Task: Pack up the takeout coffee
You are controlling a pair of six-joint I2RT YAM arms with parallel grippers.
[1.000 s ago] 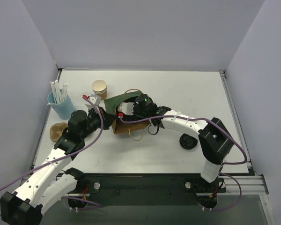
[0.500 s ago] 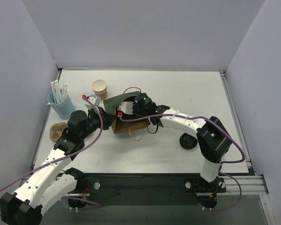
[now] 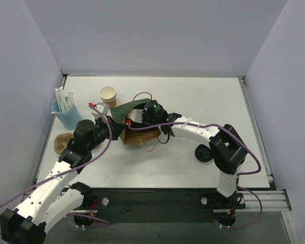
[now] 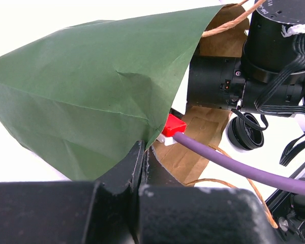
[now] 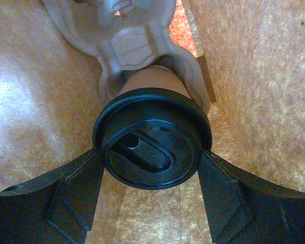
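- My right gripper [image 5: 151, 170] is clamped on the coffee [image 5: 151, 150], lid facing me, deep inside the bag [image 4: 91, 91].
- My left gripper [image 4: 142, 158] is pinched shut on the bag's green edge.

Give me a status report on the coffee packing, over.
Left gripper shut on bag rim. Right gripper shut on coffee, inside bag. Grey moulded insert just beyond it.
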